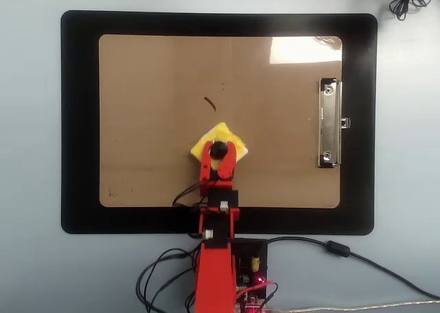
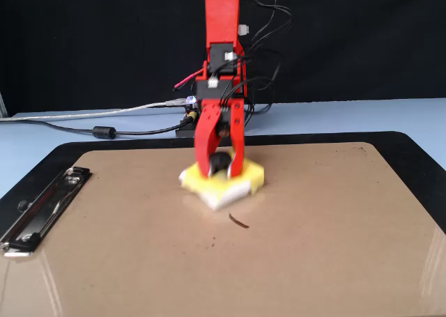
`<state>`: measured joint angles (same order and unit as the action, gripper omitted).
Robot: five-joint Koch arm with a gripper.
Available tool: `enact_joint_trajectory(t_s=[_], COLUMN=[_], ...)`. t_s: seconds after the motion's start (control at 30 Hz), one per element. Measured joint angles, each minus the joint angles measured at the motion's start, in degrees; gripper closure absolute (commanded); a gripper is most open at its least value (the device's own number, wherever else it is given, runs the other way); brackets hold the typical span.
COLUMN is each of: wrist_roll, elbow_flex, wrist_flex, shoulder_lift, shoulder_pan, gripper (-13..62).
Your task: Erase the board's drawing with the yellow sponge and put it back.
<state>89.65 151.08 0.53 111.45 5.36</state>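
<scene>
Your red end effector [image 2: 219, 169] is clamped on the round black knob [image 1: 218, 150] at the centre of the small square bright-yellow sponge [image 2: 224, 184], a jaw on either side. That knob is there as a handle, so the soft pad can be pressed flat without being crushed. The sponge lies flat on the large tan-brown clipboard board [image 1: 151, 120], turned corner-on like a diamond in the overhead view, towards the edge nearest the arm's base.

A short piece of the thin dark pen drawing [image 1: 210, 104] is left, lying apart from the sponge, just beyond its far corner. In the fixed view the same stroke [image 2: 239, 221] sits just in front of the white sponge edge. A tiny speck [image 1: 222, 88] lies further on.

The board rests on a larger black mat [image 1: 79, 120] on the pale blue desk [image 1: 31, 148]. The erasing looks mostly done; you would likely need one more pass outward over the remaining stroke.
</scene>
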Motion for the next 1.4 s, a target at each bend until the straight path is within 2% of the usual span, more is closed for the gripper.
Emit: enact_joint_trajectory(t_s=[0.07,0.17,0.27,0.4,0.47,0.53,0.63,0.8,0.9,1.0,1.1,1.23,1.33,1.4], wrist_roll=[0.09,-0.18,-0.18,0.0,0.53,0.97,1.14,1.14,1.14,1.14,0.97,1.32,1.23,1.32], elbow_flex=[8.44,8.0,-1.49,-24.17,-33.13,-35.51,-29.09,0.26,4.75,2.29,-13.18,-22.94,-16.87,-5.89], wrist_flex=[-0.79,-0.79,-0.79,5.1,7.12,8.0,8.79,9.14,7.38,7.29,7.65,8.88,8.96,9.32], shoulder_lift=[10.37,11.07,-1.05,-25.49,-34.19,-36.91,-32.52,-6.59,1.32,-2.64,-16.0,-27.51,-22.94,-14.15], shoulder_pan=[0.88,1.93,2.29,2.64,2.64,2.55,2.64,2.64,2.64,2.02,-1.76,-4.66,-5.89,-6.86], gripper=[57.4,57.4,57.4,57.4,57.4,57.4,57.4,57.4,57.4,57.4,57.4,57.4,57.4,57.4])
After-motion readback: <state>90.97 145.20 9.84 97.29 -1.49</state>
